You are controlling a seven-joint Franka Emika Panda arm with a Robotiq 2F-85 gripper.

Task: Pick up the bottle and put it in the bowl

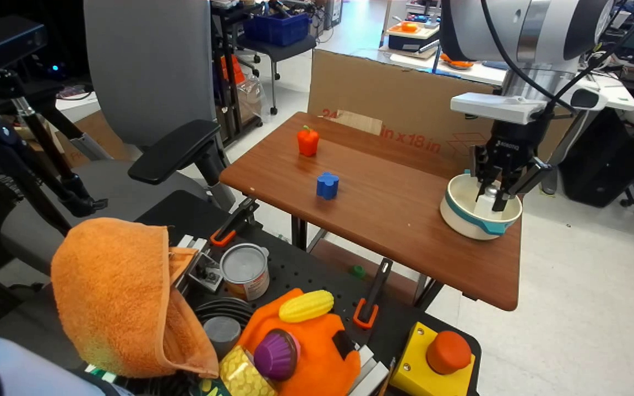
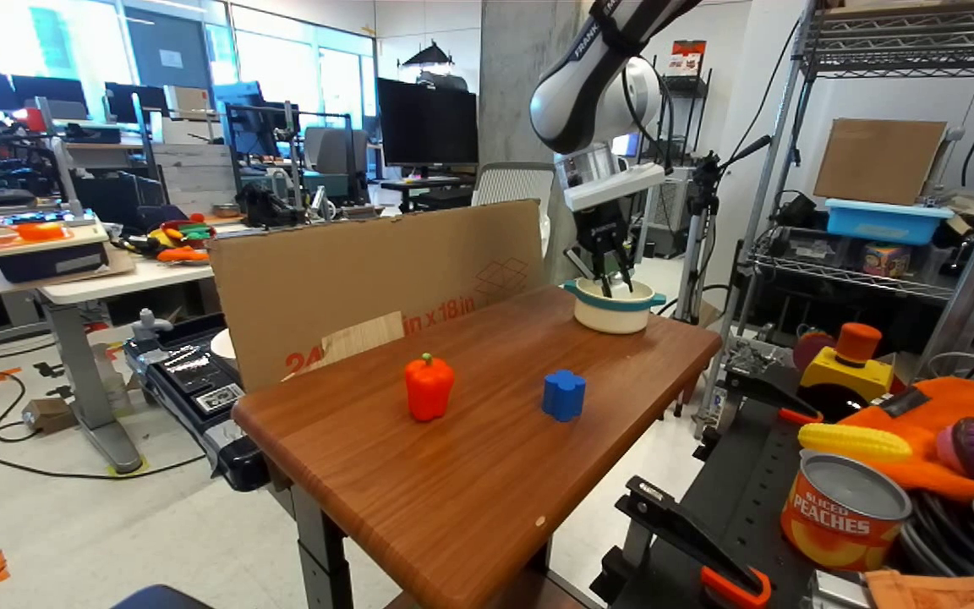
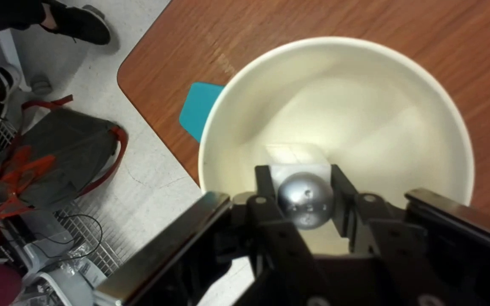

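The bottle is a small white shaker with a silver domed top with holes. It stands inside the bowl area in the wrist view (image 3: 305, 199) and in both exterior views (image 1: 484, 205) (image 2: 621, 288). The bowl, cream-white inside with teal handles, sits at the table's end (image 1: 456, 219) (image 2: 610, 320) and fills much of the wrist view (image 3: 372, 102). My gripper (image 1: 492, 199) points down into the bowl, its fingers shut on the bottle's sides, as the wrist view shows (image 3: 300, 175). I cannot tell whether the bottle's base touches the bowl's floor.
An orange-red pepper (image 1: 308, 142) and a blue flower-shaped piece (image 1: 327, 186) stand on the wooden table (image 1: 394, 203). A cardboard panel (image 2: 385, 271) rises along one long table edge. A black cart with clamps, a can (image 1: 245, 271) and toy food stands along the opposite side.
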